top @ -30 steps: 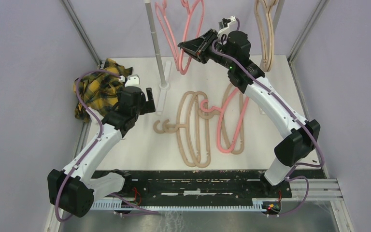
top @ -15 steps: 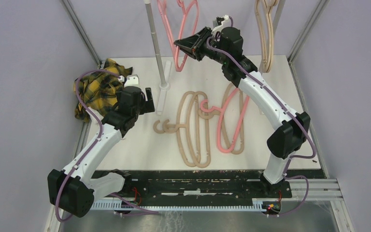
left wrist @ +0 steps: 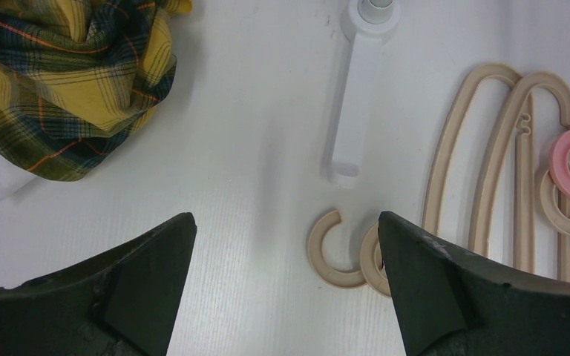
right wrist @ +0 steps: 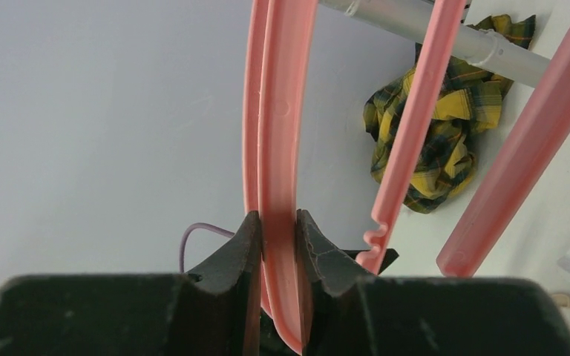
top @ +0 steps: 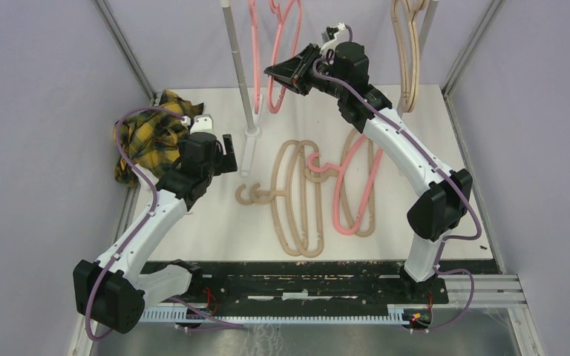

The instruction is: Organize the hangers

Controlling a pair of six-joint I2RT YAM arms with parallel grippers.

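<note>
My right gripper (top: 273, 72) is raised at the back and shut on the lower edge of a salmon pink hanger (top: 286, 33) that hangs beside a second pink hanger (top: 255, 52). In the right wrist view the gripper (right wrist: 277, 222) pinches the pink bar (right wrist: 282, 111) near its lower curve. Three beige hangers (top: 300, 196) and one pink hanger (top: 356, 189) lie on the table. More beige hangers (top: 407, 52) hang at the back right. My left gripper (top: 230, 154) is open and empty above the table, left of the beige hooks (left wrist: 334, 248).
A yellow-black plaid cloth (top: 148, 141) lies at the table's left edge; it also shows in the left wrist view (left wrist: 67, 81). The rack's upright pole (top: 236, 67) stands on a white foot (top: 251, 148) at the back centre. Grey frame posts flank the table.
My right gripper has moved slightly down and to the left with the pink hanger. The left arm has not moved.
</note>
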